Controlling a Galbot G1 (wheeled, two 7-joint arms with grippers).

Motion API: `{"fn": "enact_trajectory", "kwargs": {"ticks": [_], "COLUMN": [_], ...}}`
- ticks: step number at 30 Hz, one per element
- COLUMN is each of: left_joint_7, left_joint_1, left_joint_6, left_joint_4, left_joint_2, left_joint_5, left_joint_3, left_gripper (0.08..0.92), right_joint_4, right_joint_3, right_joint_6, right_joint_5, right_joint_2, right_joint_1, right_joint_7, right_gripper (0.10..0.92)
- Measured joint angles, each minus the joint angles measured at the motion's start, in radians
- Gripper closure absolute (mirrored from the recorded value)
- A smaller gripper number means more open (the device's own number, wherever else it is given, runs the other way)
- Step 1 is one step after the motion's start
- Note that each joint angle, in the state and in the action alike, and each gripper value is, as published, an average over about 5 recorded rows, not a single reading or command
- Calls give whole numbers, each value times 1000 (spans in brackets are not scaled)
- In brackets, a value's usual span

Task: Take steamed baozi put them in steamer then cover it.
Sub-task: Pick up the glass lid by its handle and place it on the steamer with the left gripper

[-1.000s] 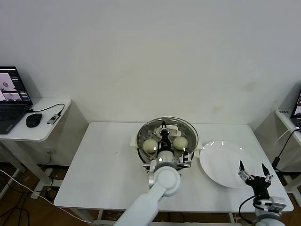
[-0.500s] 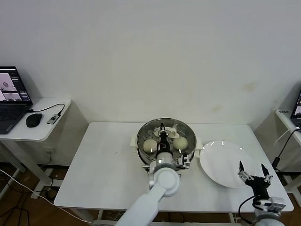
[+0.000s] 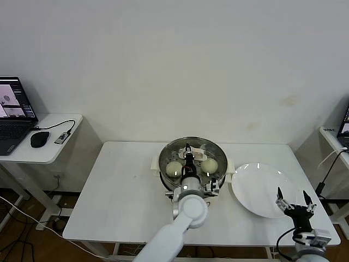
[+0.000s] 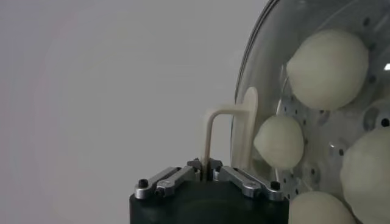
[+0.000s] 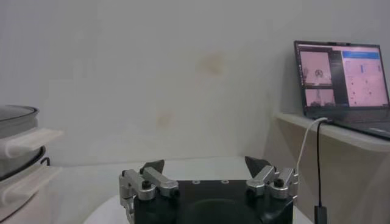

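Steamed baozi [image 3: 174,168] lie inside the steamer [image 3: 166,181] in the middle of the white table [image 3: 120,191]; 4 buns show through the glass in the left wrist view. The cover [image 3: 203,145] sits on the steamer's rim. The left gripper [image 3: 188,156] is over the cover's centre, its jaws pressed together on the cream handle [image 4: 245,128]. The right gripper [image 3: 294,198] hangs over the near edge of the white plate [image 3: 259,185], its jaws spread and holding nothing.
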Motion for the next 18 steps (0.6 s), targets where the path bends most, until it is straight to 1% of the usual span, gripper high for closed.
{"fn": "enact_trajectory", "kwargs": {"ticks": [13, 15, 18], "left_joint_7": [-19, -20, -25], "left_joint_1": [8, 11, 17], "left_joint_6": [0, 0, 0], "left_joint_4": [3, -2, -12], "left_joint_2": [0, 0, 0], "left_joint_5": [-11, -15, -22], "left_joint_3": [-4, -2, 0], "left_gripper": [851, 828, 754], "right_joint_4": [5, 5, 5], "right_joint_3": [5, 5, 6], "right_joint_6": [3, 3, 3], "right_joint_5": [-1, -1, -2], "right_joint_2": [1, 2, 3], "right_joint_1": [-9, -8, -8], "right_joint_7": [-1, -2, -2], "right_gripper": [203, 203, 203]}}
